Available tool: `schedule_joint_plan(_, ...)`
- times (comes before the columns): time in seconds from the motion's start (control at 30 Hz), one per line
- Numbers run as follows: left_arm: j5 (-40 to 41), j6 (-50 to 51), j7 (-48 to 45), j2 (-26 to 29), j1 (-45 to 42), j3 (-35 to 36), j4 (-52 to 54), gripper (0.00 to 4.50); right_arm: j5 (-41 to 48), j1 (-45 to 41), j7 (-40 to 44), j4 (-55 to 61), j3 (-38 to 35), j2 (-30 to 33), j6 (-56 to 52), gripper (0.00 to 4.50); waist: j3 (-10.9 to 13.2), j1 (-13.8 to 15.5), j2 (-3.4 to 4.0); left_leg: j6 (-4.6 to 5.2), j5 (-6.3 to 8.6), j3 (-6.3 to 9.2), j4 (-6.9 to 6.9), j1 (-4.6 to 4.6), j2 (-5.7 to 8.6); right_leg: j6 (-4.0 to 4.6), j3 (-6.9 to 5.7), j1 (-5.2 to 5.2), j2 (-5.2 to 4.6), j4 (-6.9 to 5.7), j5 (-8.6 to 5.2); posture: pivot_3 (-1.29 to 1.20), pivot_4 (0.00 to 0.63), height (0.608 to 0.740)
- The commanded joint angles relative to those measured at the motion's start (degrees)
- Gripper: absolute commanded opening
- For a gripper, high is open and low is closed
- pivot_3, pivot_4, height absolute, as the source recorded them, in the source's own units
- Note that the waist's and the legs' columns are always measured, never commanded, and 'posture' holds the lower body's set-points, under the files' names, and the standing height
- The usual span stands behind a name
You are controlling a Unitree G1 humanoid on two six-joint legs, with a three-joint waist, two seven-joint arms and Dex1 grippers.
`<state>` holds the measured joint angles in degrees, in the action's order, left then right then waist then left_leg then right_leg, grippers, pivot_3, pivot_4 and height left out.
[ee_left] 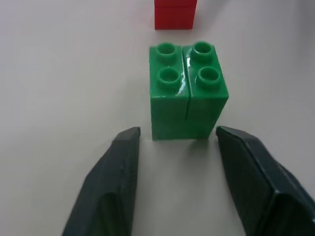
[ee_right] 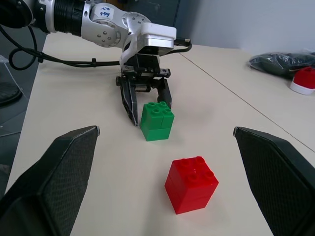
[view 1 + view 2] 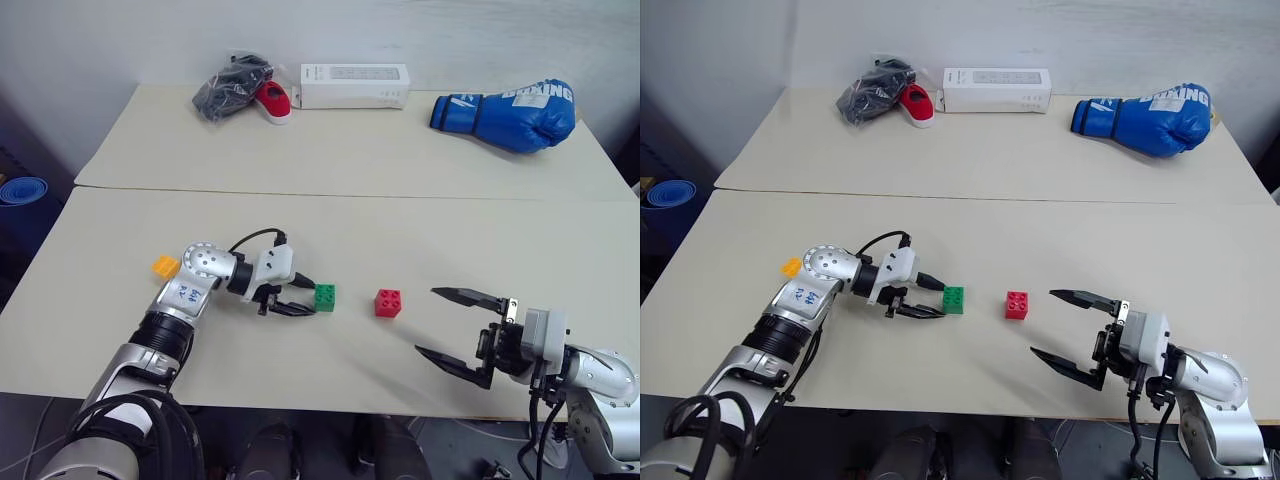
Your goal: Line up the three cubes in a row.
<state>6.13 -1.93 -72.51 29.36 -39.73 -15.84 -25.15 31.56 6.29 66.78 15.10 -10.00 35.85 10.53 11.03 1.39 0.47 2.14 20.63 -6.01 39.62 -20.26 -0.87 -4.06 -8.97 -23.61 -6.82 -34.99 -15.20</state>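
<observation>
Green cube (image 3: pixel 325 297) and red cube (image 3: pixel 388 303) standing side by side near the middle of the front counter (image 3: pixel 480 240), a small gap between them, studs up: already two parts of a row, by the look of it. Orange-yellow cube (image 3: pixel 165 266) off on its own, well apart to the robot's left, behind the left arm's elbow, so probably the one left to bring over.

Left end effector (image 1: pixel 172 142) low over the counter, pointing at the green cube, fingers partly spread just short of the cube's near face, one tip to each side, nothing gripped. Likely placed so either to nudge or to let go of the green cube; cannot tell which. Right end effector (image 3: pixel 468 325) spread wide and empty, hovering near the counter's front edge, facing the red cube from the right, seemingly on standby.

Surface: two pale beige counters pushed together, a seam running across. On the far one, a blue boxing glove (image 3: pixel 508 114), a white box (image 3: pixel 354 86), a small red shoe (image 3: pixel 273 100) beside a dark bundle (image 3: pixel 230 85). Plain light wall behind; a blue object (image 3: pixel 22 189) on the floor at the left.
</observation>
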Motion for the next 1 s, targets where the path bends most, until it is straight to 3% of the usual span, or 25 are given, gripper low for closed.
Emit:
schedule_joint_plan(0.03,2.3,-1.6,-0.8,2.3,1.4,3.5,5.2,3.93,-0.2,-0.3,-0.3,1.5,-0.1,0.5,-0.1,4.5,0.0,0.0,0.0,-0.01,0.0,0.0,0.0,0.0,0.0,0.0,-0.01,0.0,-0.02,0.01,0.0,0.0,0.15,0.74)
schedule_joint_plan(0.1,5.9,1.5,-1.8,5.9,5.3,7.0,12.8,3.93,-0.2,-0.7,0.1,0.8,0.4,0.3,-0.1,4.5,0.0,-0.4,0.0,-0.01,0.01,0.0,-0.01,-0.02,-0.03,0.0,-0.01,-0.02,-0.15,0.01,0.0,0.0,0.15,0.74)
schedule_joint_plan(0.2,10.0,4.3,0.0,13.5,17.6,16.3,25.5,3.93,0.5,-2.4,0.8,-0.2,1.5,-0.6,-0.1,4.5,0.0,-1.4,-0.01,-0.05,0.07,0.01,-0.02,0.0,-0.07,0.04,-0.07,-0.01,-0.36,0.0,-0.02,0.0,0.15,0.74)
schedule_joint_plan(0.27,13.8,6.2,2.3,14.7,23.7,22.0,31.1,3.93,1.1,-3.4,0.9,-0.4,1.8,-1.2,-0.2,4.5,0.0,-1.9,0.01,-0.06,0.07,0.01,-0.03,0.03,-0.08,0.05,-0.08,-0.01,-0.38,0.02,-0.03,0.0,0.15,0.74)
schedule_joint_plan(0.4,19.1,8.9,9.7,13.3,40.4,39.5,37.5,4.45,3.0,-6.2,-1.3,0.7,2.8,-3.3,-2.6,4.5,0.1,-1.5,0.0,-0.02,0.09,0.12,-0.01,0.07,-0.06,0.06,-0.09,0.06,-0.58,0.1,-0.04,0.0,0.15,0.74)
schedule_joint_plan(0.6,23.0,8.1,21.3,4.5,58.5,61.8,33.5,4.45,2.8,-7.6,-3.5,3.8,4.9,-6.0,-3.4,4.5,0.0,-1.1,-0.02,0.03,0.2,0.16,-0.02,0.03,-0.02,0.08,-0.13,0.06,-0.62,0.31,-0.05,0.0,0.15,0.74)
schedule_joint_plan(0.77,26.4,8.1,29.4,-2.2,62.3,68.8,31.9,4.45,1.1,-10.2,-5.3,3.0,6.6,-6.9,-4.4,4.5,0.0,-0.3,-0.11,0.11,0.39,0.15,-0.01,0.05,-0.01,0.06,-0.09,0.06,-0.68,0.34,-0.04,0.0,0.15,0.74)
schedule_joint_plan(0.9,28.3,8.9,32.8,-5.4,62.4,67.8,34.0,4.45,1.0,-11.2,-5.9,2.9,7.6,-7.2,-5.0,4.5,0.0,0.1,-0.16,0.09,0.43,0.15,-0.01,0.03,-0.01,0.07,-0.1,0.03,-0.68,0.36,-0.05,0.0,0.15,0.74)
schedule_joint_plan(1.0,29.5,12.0,33.6,-4.1,59.2,63.0,36.4,4.45,0.6,-11.4,-5.9,2.7,7.7,-7.1,-5.3,4.5,0.0,0.2,-0.21,0.11,0.44,0.15,0.0,0.01,-0.01,0.07,-0.11,0.03,-0.68,0.37,-0.04,0.0,0.15,0.74)
